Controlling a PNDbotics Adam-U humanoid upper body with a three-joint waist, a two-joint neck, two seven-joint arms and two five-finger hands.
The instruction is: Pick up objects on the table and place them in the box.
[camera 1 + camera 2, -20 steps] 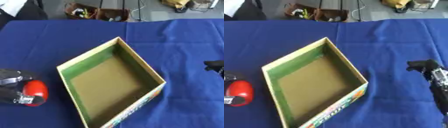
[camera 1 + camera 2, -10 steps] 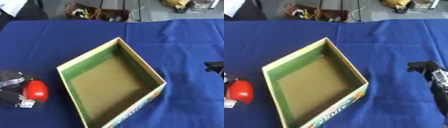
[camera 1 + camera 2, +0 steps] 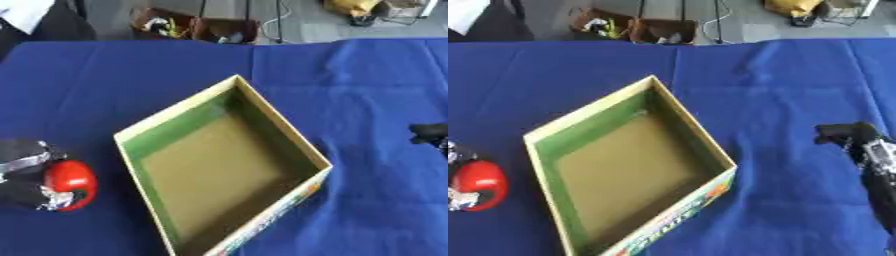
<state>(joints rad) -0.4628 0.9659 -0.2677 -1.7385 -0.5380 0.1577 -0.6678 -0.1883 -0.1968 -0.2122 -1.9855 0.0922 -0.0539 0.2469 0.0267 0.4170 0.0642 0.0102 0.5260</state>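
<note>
Blue tablecloth (image 3: 350,80), empty box (image 3: 229,167), left hand (image 3: 26,172) apparently clasping red object (image 3: 70,184).

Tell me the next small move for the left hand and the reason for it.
Probably carry the red object rightward and up over the near-left wall of the box. The left hand has its fingers curled round it just left of the box, whose inside looks bare. The right hand sits well off to the right.

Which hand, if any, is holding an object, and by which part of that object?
The left hand holds the red object by its left side. The right hand holds nothing.
</note>
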